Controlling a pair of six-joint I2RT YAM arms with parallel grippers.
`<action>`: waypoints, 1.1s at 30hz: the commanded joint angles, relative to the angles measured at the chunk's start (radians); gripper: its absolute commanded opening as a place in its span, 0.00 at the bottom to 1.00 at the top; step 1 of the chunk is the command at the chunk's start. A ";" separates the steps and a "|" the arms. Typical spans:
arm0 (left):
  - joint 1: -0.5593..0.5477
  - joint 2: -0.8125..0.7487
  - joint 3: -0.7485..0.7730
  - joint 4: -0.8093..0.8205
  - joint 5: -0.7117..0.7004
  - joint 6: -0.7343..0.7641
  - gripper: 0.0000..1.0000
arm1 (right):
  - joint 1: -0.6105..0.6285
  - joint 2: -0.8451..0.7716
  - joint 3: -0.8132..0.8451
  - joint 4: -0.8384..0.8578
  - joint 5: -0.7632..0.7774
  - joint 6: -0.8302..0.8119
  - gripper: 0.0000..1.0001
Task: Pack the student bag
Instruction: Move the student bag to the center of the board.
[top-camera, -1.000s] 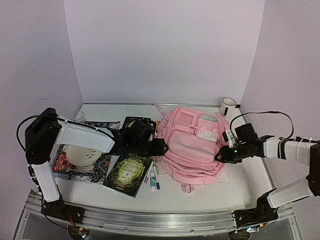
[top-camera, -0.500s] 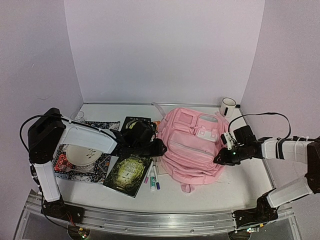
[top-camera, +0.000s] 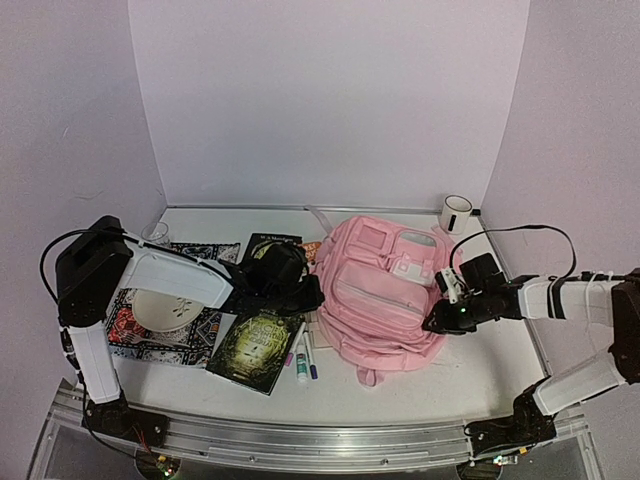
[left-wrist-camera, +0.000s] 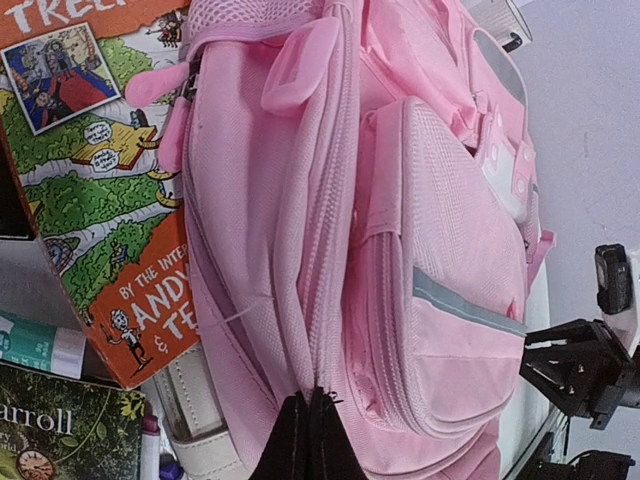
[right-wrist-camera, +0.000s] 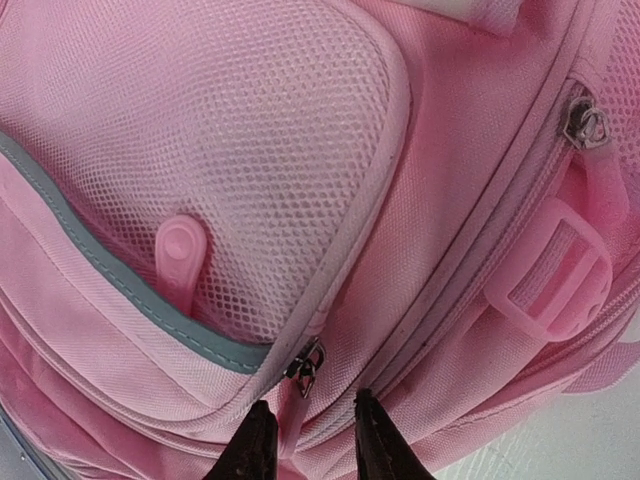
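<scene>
Looking down my left wrist, I see my left gripper (left-wrist-camera: 306, 432) with its two fingers pressed together, tips against a zip seam low on the side of the student bag (left-wrist-camera: 430, 250). Whether any fabric is nipped between them I cannot tell. The bag fills that view just beyond my tips, front pockets showing. Its edge overlaps an orange picture book (left-wrist-camera: 95, 190). A dark green book (top-camera: 255, 345) lies nearer my base, with a few markers (top-camera: 303, 355) just beside it.

My right gripper (right-wrist-camera: 312, 440) has its fingers apart, one on either side of a metal zip pull (right-wrist-camera: 305, 368) and the pink tab hanging from it, at the lower corner of a mesh pocket (right-wrist-camera: 230, 150). I cannot tell whether either finger touches the fabric. A pink buckle (right-wrist-camera: 555, 275) sits off to one side.

From above, the bag lies mid-table between my two grippers, pockets up. A white mug (top-camera: 456, 213) stands behind it near the back wall.
</scene>
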 joint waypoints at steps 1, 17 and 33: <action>-0.011 -0.033 -0.010 0.088 -0.004 -0.068 0.00 | 0.041 -0.036 0.023 -0.066 -0.045 0.016 0.28; -0.010 -0.062 -0.031 0.092 -0.045 -0.137 0.00 | 0.094 0.011 0.061 -0.105 0.100 -0.002 0.23; -0.011 -0.100 -0.088 0.130 -0.142 -0.247 0.00 | 0.249 -0.099 0.150 -0.293 0.104 0.113 0.00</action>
